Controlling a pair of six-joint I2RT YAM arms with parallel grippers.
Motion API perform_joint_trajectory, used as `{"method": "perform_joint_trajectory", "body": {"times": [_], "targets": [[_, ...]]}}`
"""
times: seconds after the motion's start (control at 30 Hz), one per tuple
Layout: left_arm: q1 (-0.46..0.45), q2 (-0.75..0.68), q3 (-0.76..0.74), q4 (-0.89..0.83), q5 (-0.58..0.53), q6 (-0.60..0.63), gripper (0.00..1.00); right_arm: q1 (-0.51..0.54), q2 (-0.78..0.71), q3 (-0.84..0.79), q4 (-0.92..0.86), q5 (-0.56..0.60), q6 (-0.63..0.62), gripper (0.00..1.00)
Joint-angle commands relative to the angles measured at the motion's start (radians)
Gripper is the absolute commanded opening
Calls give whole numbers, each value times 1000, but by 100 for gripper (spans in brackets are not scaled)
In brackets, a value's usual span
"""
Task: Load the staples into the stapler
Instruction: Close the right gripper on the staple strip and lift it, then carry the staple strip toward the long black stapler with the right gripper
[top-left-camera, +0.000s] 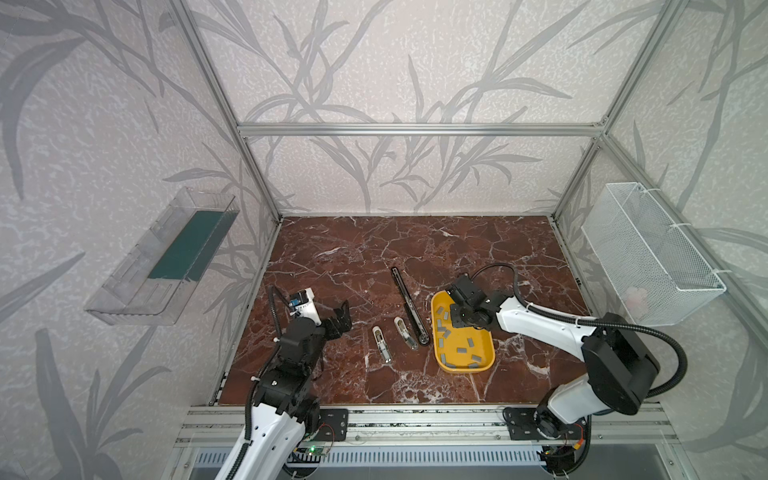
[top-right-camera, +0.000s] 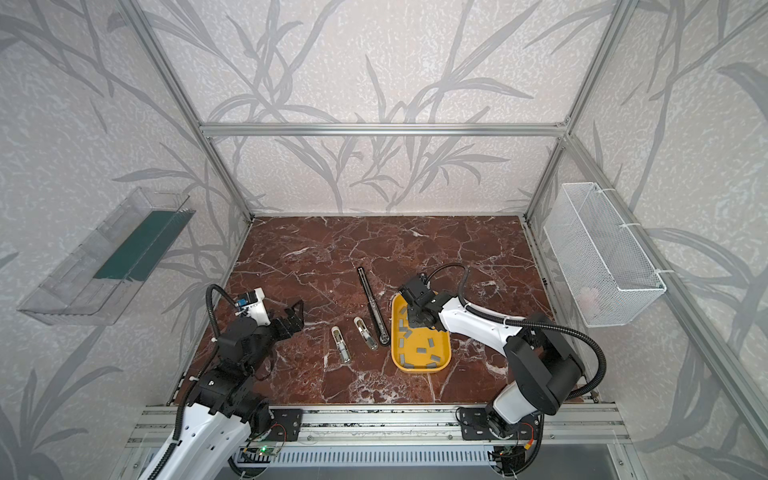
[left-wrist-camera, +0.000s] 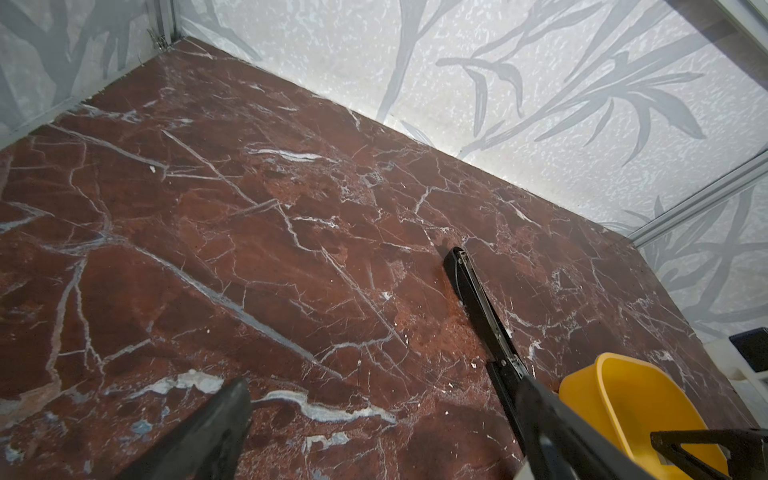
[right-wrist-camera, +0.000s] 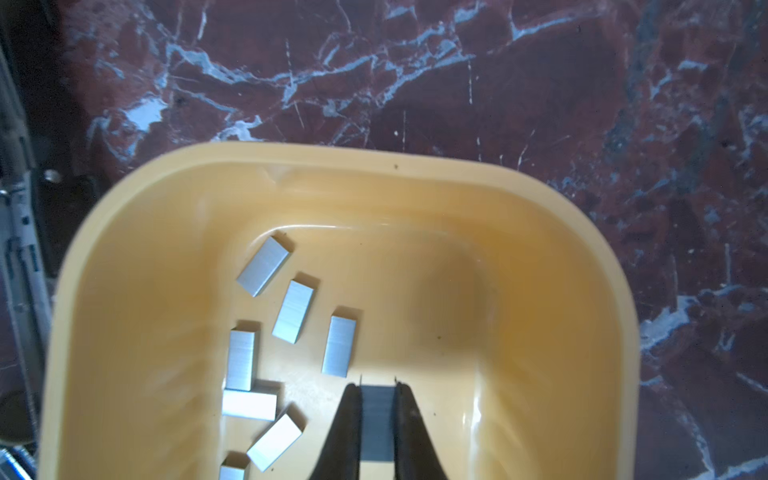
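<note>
Several grey staples (top-left-camera: 461, 351) (top-right-camera: 419, 350) (right-wrist-camera: 295, 311) lie scattered in a yellow tray (top-left-camera: 461, 369) (top-right-camera: 419, 370) (right-wrist-camera: 374, 158). My right gripper (top-left-camera: 456, 318) (top-right-camera: 413, 318) (right-wrist-camera: 377, 386) points down into the tray's far end, shut on one staple strip (right-wrist-camera: 376, 419) held between its fingers. A long black stapler (top-left-camera: 407, 305) (top-right-camera: 372, 305) (left-wrist-camera: 478, 299) lies opened flat just left of the tray. My left gripper (top-left-camera: 347, 318) (top-right-camera: 297, 313) (left-wrist-camera: 384, 388) hovers open and empty at the left, apart from everything.
Two cream mini staplers (top-left-camera: 381, 343) (top-left-camera: 405, 332) (top-right-camera: 340, 343) lie between the left gripper and the black stapler. A white wire basket (top-left-camera: 648, 253) hangs on the right wall. A clear bin (top-left-camera: 162, 257) hangs on the left wall.
</note>
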Motion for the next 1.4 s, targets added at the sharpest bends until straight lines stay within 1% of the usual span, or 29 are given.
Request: {"method": "perform_joint_trajectory", "body": {"times": [0.0, 0.03, 0.07, 0.1, 0.13, 0.27, 0.3, 0.37, 0.43, 0.53, 0.67, 0.77, 0.83, 0.93, 1.07, 1.17, 1.2, 1.3, 1.33, 1.37], "targets": [[3, 61, 104, 50, -54, 47, 99, 20, -40, -5, 1, 33, -29, 8], [4, 75, 110, 41, -38, 60, 99, 26, -47, -5, -1, 38, -32, 7], [4, 77, 103, 33, -28, 46, 99, 28, -55, -5, -5, 38, -35, 7], [4, 72, 73, 40, -6, 45, 99, 31, -66, -8, -6, 42, -36, 6], [4, 56, 32, 70, 11, 46, 99, 35, -81, -12, -5, 51, -41, 6], [4, -49, -109, 87, 0, -3, 99, 42, -146, -33, 8, 55, -64, 6], [4, -84, -115, 62, 13, -19, 99, 44, -167, -45, 22, 53, -72, 6], [4, -140, -122, 52, 75, 1, 99, 48, -202, -69, 45, 44, -82, 6], [4, -193, -129, 17, 52, -11, 99, 51, -237, -92, 70, 30, -97, 6], [5, -234, -126, -27, 38, -9, 99, 59, -284, -105, 75, 35, -113, 6], [5, -199, -128, -7, 50, -15, 99, 72, -351, -125, 84, 62, -134, 6], [4, -122, -105, -4, 25, -9, 99, 77, -397, -141, 106, 57, -147, 6], [5, -68, -90, 6, 37, -5, 99, 92, -414, -145, 130, 48, -150, 6], [5, -25, -58, -18, 68, -7, 99, 154, -403, -103, 125, 64, -150, 6], [4, -6, -57, -15, 56, -5, 99, 254, -350, -19, 106, 95, -151, 6], [5, 4, -71, 15, 36, -8, 99, 287, -286, 23, 125, 59, -133, 5], [4, 28, -73, 20, 33, -9, 99, 290, -260, 35, 133, 47, -130, 5], [5, 41, -68, 13, 36, -10, 99, 289, -180, 64, 164, 18, -143, 5], [4, 39, -67, 7, 40, -12, 99, 323, -154, 74, 164, 16, -148, 5], [4, 34, -67, -1, 43, -14, 99, 329, -135, 80, 168, 14, -155, 5]]}}
